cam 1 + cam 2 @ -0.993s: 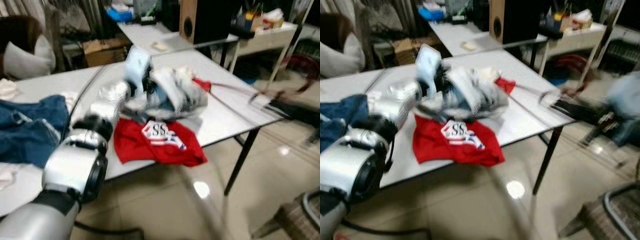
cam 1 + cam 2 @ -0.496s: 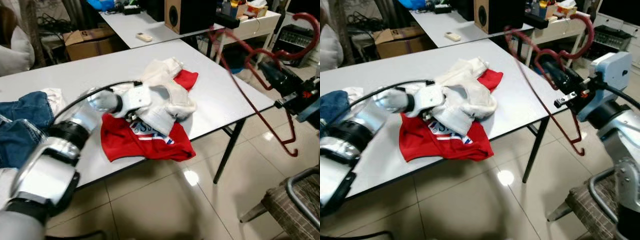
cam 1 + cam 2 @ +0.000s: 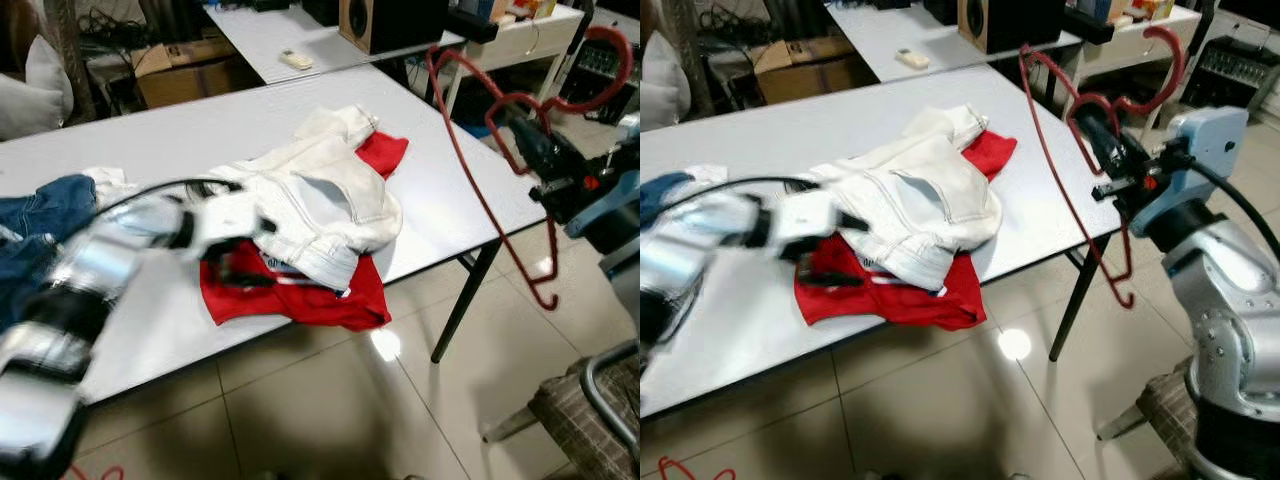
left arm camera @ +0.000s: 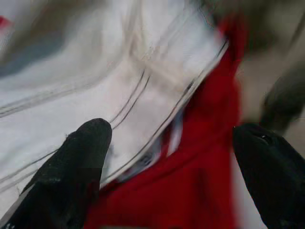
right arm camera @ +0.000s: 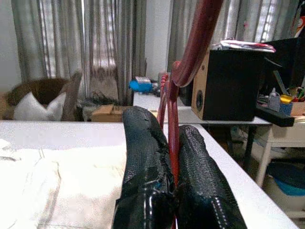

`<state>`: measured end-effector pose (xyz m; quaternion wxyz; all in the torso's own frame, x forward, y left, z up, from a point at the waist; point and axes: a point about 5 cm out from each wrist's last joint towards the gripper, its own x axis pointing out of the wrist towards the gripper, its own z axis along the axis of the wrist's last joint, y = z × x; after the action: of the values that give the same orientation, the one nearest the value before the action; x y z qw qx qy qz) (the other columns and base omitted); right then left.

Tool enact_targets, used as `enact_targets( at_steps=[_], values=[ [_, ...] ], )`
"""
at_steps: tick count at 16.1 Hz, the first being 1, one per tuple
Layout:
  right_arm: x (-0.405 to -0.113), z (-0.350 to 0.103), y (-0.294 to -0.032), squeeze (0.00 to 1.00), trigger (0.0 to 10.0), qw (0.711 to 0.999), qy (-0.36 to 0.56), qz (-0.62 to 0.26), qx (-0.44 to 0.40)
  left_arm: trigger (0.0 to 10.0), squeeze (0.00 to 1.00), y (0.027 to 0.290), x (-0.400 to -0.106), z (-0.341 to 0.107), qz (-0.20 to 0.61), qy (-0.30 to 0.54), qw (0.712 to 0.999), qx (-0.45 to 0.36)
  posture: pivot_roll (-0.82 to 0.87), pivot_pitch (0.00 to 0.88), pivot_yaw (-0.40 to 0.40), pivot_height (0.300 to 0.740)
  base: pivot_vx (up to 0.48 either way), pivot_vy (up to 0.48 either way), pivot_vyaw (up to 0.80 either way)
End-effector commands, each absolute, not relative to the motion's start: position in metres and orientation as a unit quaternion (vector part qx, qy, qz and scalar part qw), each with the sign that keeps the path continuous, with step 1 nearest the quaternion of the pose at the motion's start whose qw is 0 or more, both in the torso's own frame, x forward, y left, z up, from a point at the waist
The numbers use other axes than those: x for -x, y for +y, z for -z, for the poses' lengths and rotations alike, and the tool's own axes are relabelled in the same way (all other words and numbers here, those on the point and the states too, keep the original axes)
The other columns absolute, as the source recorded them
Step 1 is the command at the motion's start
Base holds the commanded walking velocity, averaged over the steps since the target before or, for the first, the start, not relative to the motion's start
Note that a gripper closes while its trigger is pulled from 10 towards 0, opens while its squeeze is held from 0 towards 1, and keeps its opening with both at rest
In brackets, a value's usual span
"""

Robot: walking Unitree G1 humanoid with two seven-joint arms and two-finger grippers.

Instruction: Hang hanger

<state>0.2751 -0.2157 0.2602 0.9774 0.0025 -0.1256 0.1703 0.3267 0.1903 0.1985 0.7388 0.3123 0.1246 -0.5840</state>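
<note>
Hanger (image 3: pixel 1080 150), red, hangs off the worktop (image 3: pixel 200 130) edge at three o'clock, pinched in our right fingers (image 5: pixel 143 157), while our left fingers (image 4: pixel 86 157) gape wide over white jeans (image 3: pixel 310 205); we judge carrying underway, needing a rail next

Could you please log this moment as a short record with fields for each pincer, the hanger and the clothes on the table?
right pincer: shut on the red hanger, held up off the table's right end
red hanger: in the air, hook uppermost, clear of the table
left pincer: open, fingers over the clothes; arm blurred
white garment: crumpled, lying partly on the red shirt
red shirt: flat on the table near its front edge
blue jeans: at the table's left end
table: white
</note>
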Motion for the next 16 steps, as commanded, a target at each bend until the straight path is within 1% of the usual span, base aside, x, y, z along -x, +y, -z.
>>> enact_targets(
  at_steps=[1,2,3,4,5,6,7,8,9,10,11,12,13,14,16],
  values=[
    [-0.272,-0.274,-0.210,0.00,10.0,0.972,-0.163,-0.169,-0.013,10.0,1.00,0.194,-0.320,-0.225,0.588,0.077,0.769,-0.241,-0.15,0.000,0.043,0.740,0.000,0.000,0.00],
    [-0.271,-0.276,-0.207,0.00,10.0,0.971,-0.170,-0.164,-0.031,10.0,1.00,0.199,-0.316,-0.240,0.571,0.030,0.804,-0.162,-0.15,0.000,0.040,0.740,0.000,0.000,0.00],
    [-0.270,-0.275,-0.202,0.00,10.0,0.971,-0.170,-0.163,-0.042,10.0,1.00,0.207,-0.314,-0.248,0.536,-0.012,0.837,-0.110,-0.15,0.000,0.040,0.740,0.000,0.000,0.00],
    [-0.270,-0.273,-0.196,0.00,10.0,0.973,-0.162,-0.162,-0.039,10.0,1.00,0.215,-0.315,-0.251,0.485,-0.049,0.868,-0.091,-0.14,0.000,0.037,0.740,0.000,0.000,0.00],
    [-0.270,-0.264,-0.187,0.00,10.0,0.976,-0.140,-0.162,-0.030,10.0,0.29,0.217,-0.315,-0.253,0.430,-0.086,0.896,-0.068,-0.13,0.000,0.033,0.740,0.000,0.000,0.00],
    [-0.269,-0.258,-0.181,0.00,10.0,0.978,-0.127,-0.165,-0.027,10.0,0.16,0.216,-0.313,-0.254,0.404,-0.106,0.907,-0.052,-0.12,0.000,0.029,0.740,0.000,0.000,0.00],
    [-0.269,-0.242,-0.172,0.00,10.0,0.980,-0.108,-0.168,-0.021,10.0,0.00,0.212,-0.309,-0.254,0.337,-0.136,0.931,-0.021,-0.10,0.000,0.022,0.740,0.000,0.000,0.00],
    [-0.270,-0.234,-0.168,0.00,10.0,0.982,-0.105,-0.157,-0.012,10.0,0.00,0.211,-0.309,-0.243,0.270,-0.096,0.958,-0.012,-0.10,0.000,0.022,0.740,0.000,0.000,0.00],
    [-0.271,-0.233,-0.163,0.00,10.0,0.984,-0.104,-0.147,-0.016,10.0,0.00,0.207,-0.306,-0.231,0.232,-0.074,0.969,-0.034,-0.09,0.000,0.024,0.740,0.000,0.000,0.00],
    [-0.271,-0.235,-0.158,0.00,10.0,0.984,-0.108,-0.139,-0.020,10.0,0.00,0.204,-0.302,-0.221,0.203,-0.056,0.976,-0.049,-0.09,0.000,0.026,0.740,0.000,0.000,0.00],
    [-0.270,-0.240,-0.158,0.00,10.0,0.984,-0.128,-0.119,-0.014,10.0,0.00,0.199,-0.297,-0.214,0.182,-0.055,0.981,-0.045,-0.09,0.000,0.030,0.740,0.000,0.000,0.00],
    [-0.270,-0.238,-0.159,0.00,10.0,0.986,-0.126,-0.110,-0.007,10.0,0.00,0.197,-0.293,-0.203,0.146,-0.038,0.987,-0.053,-0.09,0.000,0.030,0.740,0.000,0.435,0.00],
    [-0.269,-0.235,-0.157,0.00,10.0,0.986,-0.118,-0.114,-0.018,10.0,0.00,0.192,-0.290,-0.200,0.140,-0.031,0.989,-0.049,-0.10,0.000,0.034,0.740,0.000,0.446,0.00],
    [-0.262,-0.226,-0.148,0.00,10.0,0.984,-0.107,-0.139,-0.020,10.0,0.00,0.180,-0.288,-0.199,0.148,-0.026,0.988,-0.040,-0.11,0.000,0.030,0.740,0.000,0.458,0.00],
    [-0.257,-0.221,-0.141,0.00,10.0,0.982,-0.105,-0.152,-0.039,10.0,0.00,0.172,-0.291,-0.198,0.148,-0.027,0.987,-0.046,-0.11,0.000,0.032,0.740,0.000,0.465,0.00]
  ],
)
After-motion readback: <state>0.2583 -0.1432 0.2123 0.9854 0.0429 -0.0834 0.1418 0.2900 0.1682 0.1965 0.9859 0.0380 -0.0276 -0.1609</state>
